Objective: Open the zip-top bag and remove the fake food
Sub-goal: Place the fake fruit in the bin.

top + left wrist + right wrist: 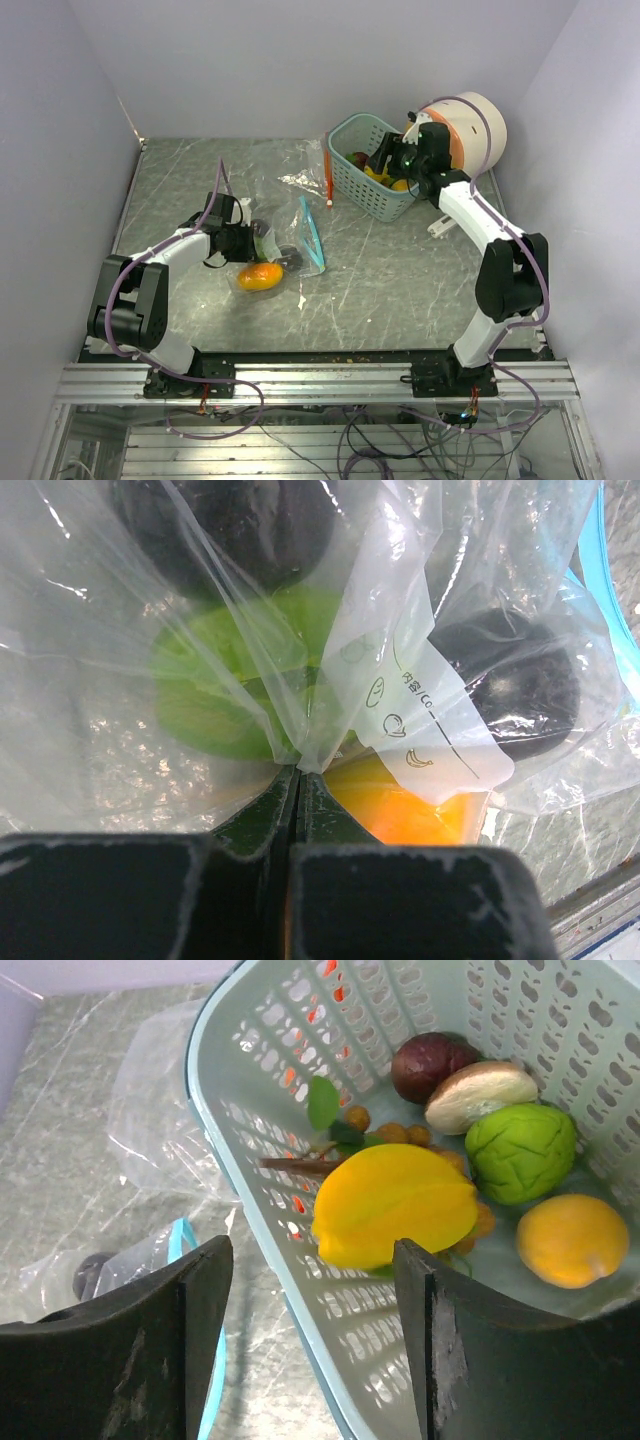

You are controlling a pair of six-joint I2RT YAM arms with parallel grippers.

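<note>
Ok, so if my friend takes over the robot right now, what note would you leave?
Left pincer: shut, pinching the bag.
Right pincer: open, empty, over the basket.
Done: several fake foods lie in the basket, a yellow star fruit among them.
Left: a green piece, an orange piece and dark pieces are in the bag; take them out.

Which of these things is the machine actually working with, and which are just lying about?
In the job:
- zip-top bag, pinched by the left hand
- toy pieces inside it: orange piece, green piece
- basket holding a yellow star fruit and others, right hand open above

Lying about:
- cream cylinder
- crumpled clear plastic by the basket
</note>
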